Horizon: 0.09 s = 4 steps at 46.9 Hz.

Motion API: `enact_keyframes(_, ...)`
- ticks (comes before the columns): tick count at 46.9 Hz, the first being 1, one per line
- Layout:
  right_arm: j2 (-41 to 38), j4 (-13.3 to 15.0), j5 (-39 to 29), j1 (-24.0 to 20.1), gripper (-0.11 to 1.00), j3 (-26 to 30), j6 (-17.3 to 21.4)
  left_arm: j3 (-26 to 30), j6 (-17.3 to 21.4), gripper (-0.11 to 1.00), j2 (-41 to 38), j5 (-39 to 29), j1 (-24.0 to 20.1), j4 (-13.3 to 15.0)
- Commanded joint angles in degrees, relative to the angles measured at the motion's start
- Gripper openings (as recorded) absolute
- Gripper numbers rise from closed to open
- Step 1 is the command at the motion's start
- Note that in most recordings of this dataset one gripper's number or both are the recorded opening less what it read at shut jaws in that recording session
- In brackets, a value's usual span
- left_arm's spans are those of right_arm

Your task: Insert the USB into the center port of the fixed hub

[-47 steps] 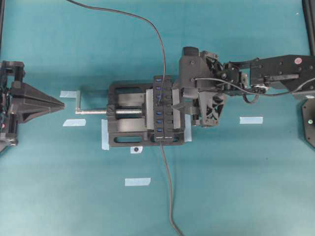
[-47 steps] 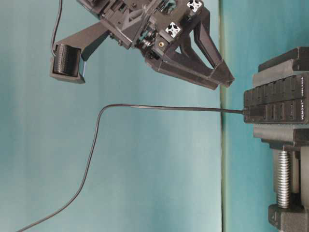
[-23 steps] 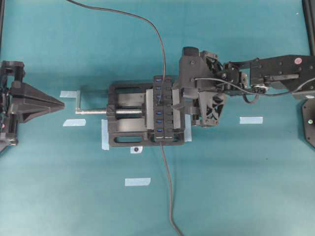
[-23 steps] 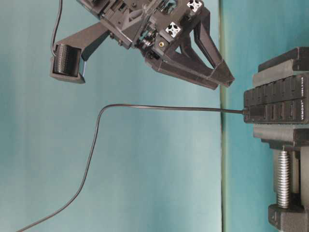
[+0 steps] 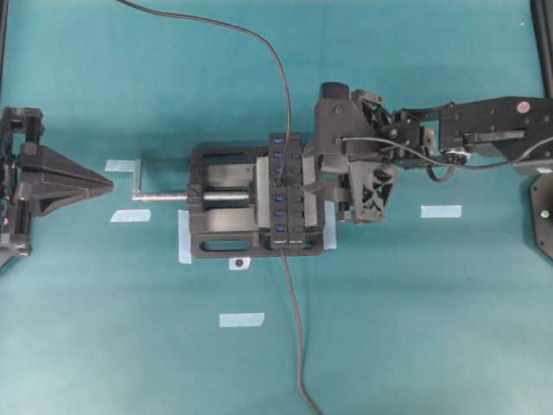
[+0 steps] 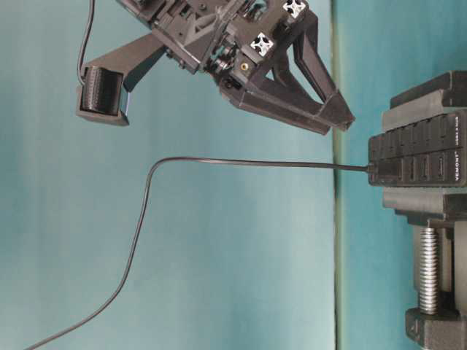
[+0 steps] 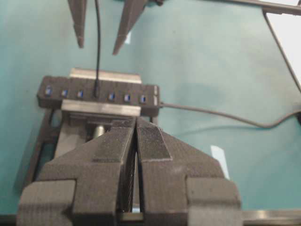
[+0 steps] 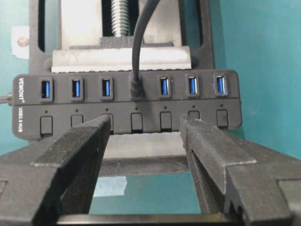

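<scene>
The plug (image 8: 135, 89) sits in the middle port (image 8: 136, 88) of the hub (image 8: 127, 122), fourth of seven slots, with three blue ports bare on each side and its thin cable (image 8: 141, 33) arching away over the vise (image 5: 226, 213) that clamps the hub. From the right wrist view the plug looks pushed well in, so the insertion itself appears done. The right claw (image 8: 145, 126) hangs just short of the hub with its fingers spread wide on either side of the plug, gripping nothing; the side view shows the cable running free into the hub with the fingers clear of it. The left claw (image 7: 136, 141) is parked well away at the far edge of the surface (image 5: 415, 328), its fingers pressed together and empty. What seems left is only for the right arm to pull back.
</scene>
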<state>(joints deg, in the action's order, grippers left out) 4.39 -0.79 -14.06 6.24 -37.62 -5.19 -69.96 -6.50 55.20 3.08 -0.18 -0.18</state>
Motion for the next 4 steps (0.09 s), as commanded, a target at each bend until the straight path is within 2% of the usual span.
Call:
enact_keyframes(1,0.6,-0.1,0.2,-0.2,0.72,0.4,0.1,0.7,0.0,0.02,-0.3,0.5,-0.1,-0.1)
enact_keyframes(4,0.4,-0.1,0.3,-0.2,0.72,0.4,0.1,0.7,0.0,0.02,-0.3,0.5,-0.1,-0.1)
